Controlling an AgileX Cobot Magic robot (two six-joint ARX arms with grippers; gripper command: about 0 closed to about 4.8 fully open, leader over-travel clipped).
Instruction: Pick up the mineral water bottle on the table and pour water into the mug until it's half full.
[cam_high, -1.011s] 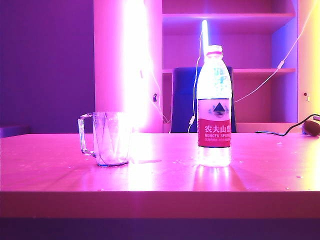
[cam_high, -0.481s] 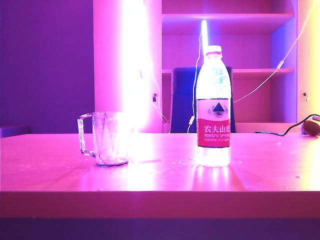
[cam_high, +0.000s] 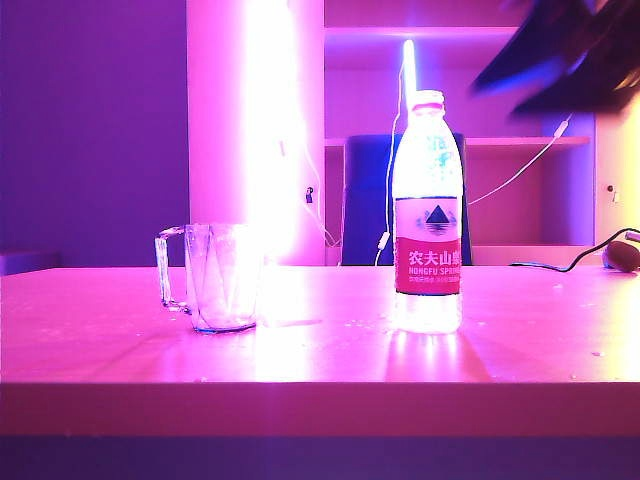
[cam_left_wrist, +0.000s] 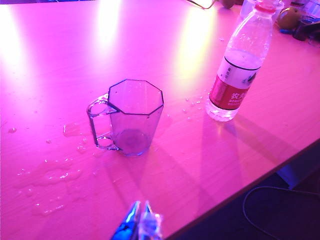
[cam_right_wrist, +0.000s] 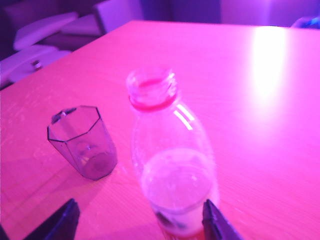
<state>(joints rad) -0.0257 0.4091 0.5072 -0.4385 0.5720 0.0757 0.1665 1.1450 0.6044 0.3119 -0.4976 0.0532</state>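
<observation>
On the pink-lit table (cam_high: 320, 360), right of centre in my exterior view, the mineral water bottle (cam_high: 428, 215) stands upright: clear ribbed plastic, red label with white characters and a dark triangle, its neck open and capless as my right wrist camera looks down into it. Pale water (cam_right_wrist: 176, 187) glows in its lower part. Well apart to its left sits the mug (cam_high: 214, 277), clear faceted glass with an eight-sided rim, walls tapering to the base, squarish handle turned away from the bottle; I see it empty. Small droplets and a shallow puddle (cam_left_wrist: 47, 177) speckle the smooth tabletop beside the mug. My right gripper (cam_right_wrist: 140, 220) hangs to the right of the bottle with its dark fingertips (cam_right_wrist: 62, 220) spread wide to either side, touching nothing; outside, it shows as a dark blur at the upper right. My left gripper (cam_left_wrist: 141, 222) hovers off the table's front edge, near the mug, its bluish tips pressed close together and holding nothing.
</observation>
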